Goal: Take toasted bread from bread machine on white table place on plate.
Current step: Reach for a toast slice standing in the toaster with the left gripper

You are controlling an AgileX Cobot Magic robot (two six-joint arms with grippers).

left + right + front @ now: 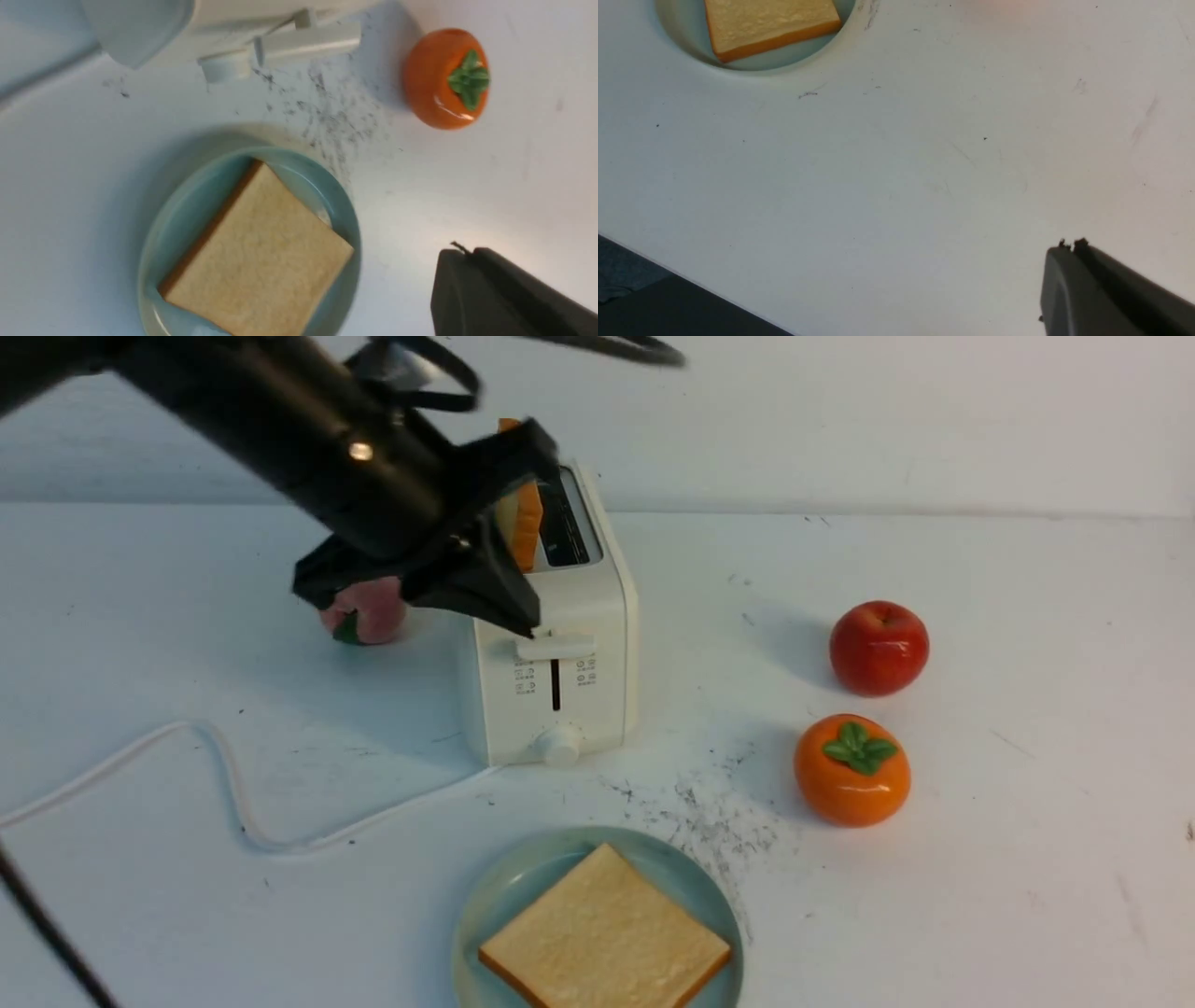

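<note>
One toasted bread (526, 523) slice stands upright in the bread machine (579, 700) — another lies on the plate (490, 901) in front. The left tool (533, 629), pinched shut and empty, hangs by the machine's lever (557, 645), just below the standing slice; the right tool (1069, 245), also shut, looks farther off.

Glossy glazed plate (504, 896), matt scuffed white table (1027, 663), smooth plastic bread machine (597, 607) (faint sheen).

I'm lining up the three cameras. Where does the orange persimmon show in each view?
Front view: the orange persimmon stands right of the bread machine, in front of the red apple.
Left wrist view: the persimmon sits across the dark scuffs from the plate.
Right wrist view: not in it.
Shared landmark: the plate holding a bread slice, in all three.
</note>
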